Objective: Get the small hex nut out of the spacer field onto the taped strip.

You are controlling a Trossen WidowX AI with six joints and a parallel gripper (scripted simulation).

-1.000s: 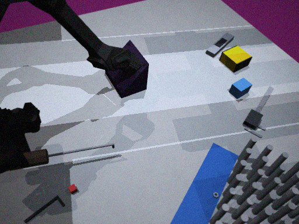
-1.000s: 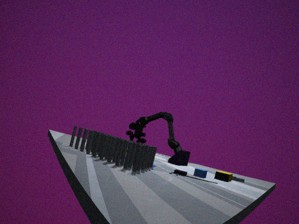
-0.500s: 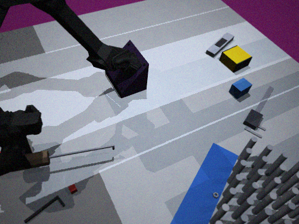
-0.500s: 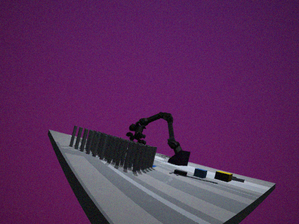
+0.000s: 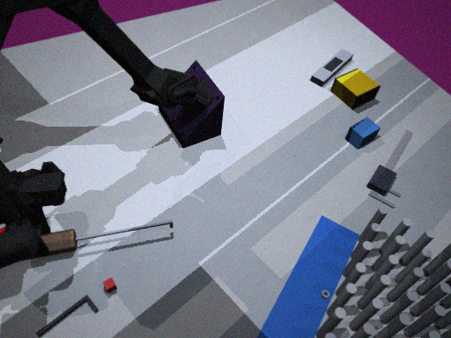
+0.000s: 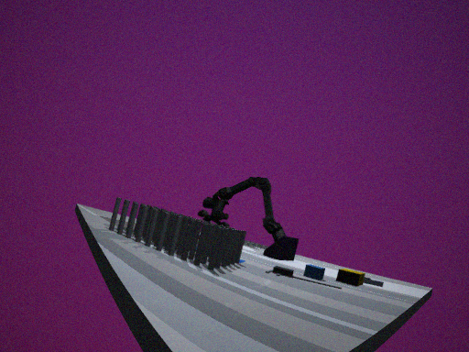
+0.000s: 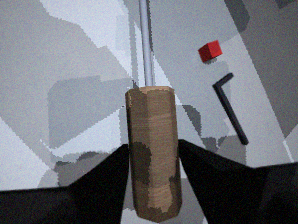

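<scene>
The hex nut lies on the blue taped strip, near its edge beside the spacers. The grey metal spacers stand upright in rows. My gripper is shut on the wooden handle of a hook tool. The tool's thin metal shaft points away from the fingers and ends in a small bent tip in the top view. Its shadow lies just beneath it, so it hangs above the table, well left of the strip. In the top view the fingertips are dark and hard to make out.
A black L-shaped key and a red cube lie near the held tool. A dark-headed pronged tool, blue block, yellow block and grey bar lie beyond the strip.
</scene>
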